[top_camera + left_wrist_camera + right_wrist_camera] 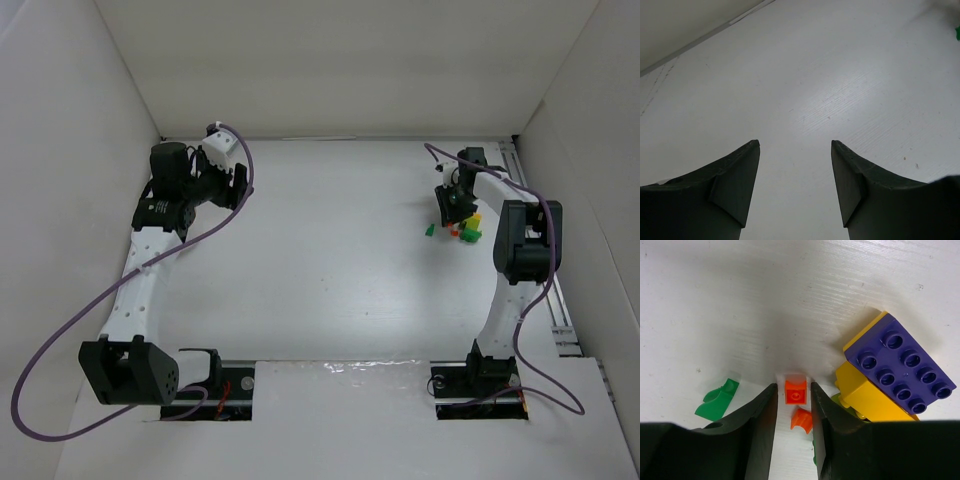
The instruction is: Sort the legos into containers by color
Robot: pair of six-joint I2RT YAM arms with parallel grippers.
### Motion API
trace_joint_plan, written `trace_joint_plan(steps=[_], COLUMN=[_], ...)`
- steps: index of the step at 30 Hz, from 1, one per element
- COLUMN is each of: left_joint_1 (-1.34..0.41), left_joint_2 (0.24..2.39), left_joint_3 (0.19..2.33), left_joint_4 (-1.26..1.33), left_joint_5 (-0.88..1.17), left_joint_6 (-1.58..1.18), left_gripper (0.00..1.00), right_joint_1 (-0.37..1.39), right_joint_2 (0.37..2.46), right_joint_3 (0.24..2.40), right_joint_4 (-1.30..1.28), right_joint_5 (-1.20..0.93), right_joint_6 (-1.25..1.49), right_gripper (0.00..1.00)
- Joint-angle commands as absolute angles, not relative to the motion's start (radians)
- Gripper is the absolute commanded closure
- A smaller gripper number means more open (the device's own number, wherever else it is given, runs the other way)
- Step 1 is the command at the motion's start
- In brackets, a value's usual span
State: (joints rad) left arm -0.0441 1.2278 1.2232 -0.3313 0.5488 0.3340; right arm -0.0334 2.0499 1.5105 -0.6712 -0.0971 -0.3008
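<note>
**Right arm lined up on an orange brick, no container anywhere in shot**

The right gripper [794,385] is down at the table [330,260] with its jaws set either side of a small orange brick [796,392]. They're narrowed in but not clamped. A sliver of white table shows between the brick and each finger. So it's parted and holding nothing yet. It looks like a straddle ahead of a pinch, with the brick square in the gap so it shouldn't twist when the jaws close.

The legos [465,230] sit in a tight clump on the right side of the table, which is probably why the approach is so careful. A second orange piece [802,420] lies just in front of the target, between the fingers. A purple brick [900,365] sits stacked on a yellow brick [867,397] right beside the outer finger. A green piece [717,401] lies off on the other side, clear of the jaws. The likely snag is that the second orange bit gets dragged along or the yellow one gets nudged.

The left gripper [795,145] hangs about half open and empty over bare table, well away from the pile, so it seems parked out of the way.

No container shows in any of the three views, so where the orange one should go can't be told from here.
</note>
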Motion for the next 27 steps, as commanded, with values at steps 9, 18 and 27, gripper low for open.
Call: trace_joint_plan(steps=[9,18,27], left_joint_1=[-0.044,-0.044,-0.044], left_joint_2=[1.194,0.965,0.897], left_joint_3=[1.160,0.905,0.795], left_joint_4=[-0.215,0.072,0.150], left_joint_5=[0.509,0.613,0.916], left_joint_6=[0.301,0.235,0.197], left_gripper=[0.39,0.16,0.19], right_joint_1=[-0.038,-0.028,0.061], right_joint_2=[2.065,2.036,2.126], right_joint_3=[1.531,1.663,1.983], right_joint_4=[-0.669,-0.831,-1.120], right_joint_5=[-0.098,-0.369,-1.084], right_joint_6=[-0.308,-0.210,-0.216], right_gripper=[0.76,0.86,0.88])
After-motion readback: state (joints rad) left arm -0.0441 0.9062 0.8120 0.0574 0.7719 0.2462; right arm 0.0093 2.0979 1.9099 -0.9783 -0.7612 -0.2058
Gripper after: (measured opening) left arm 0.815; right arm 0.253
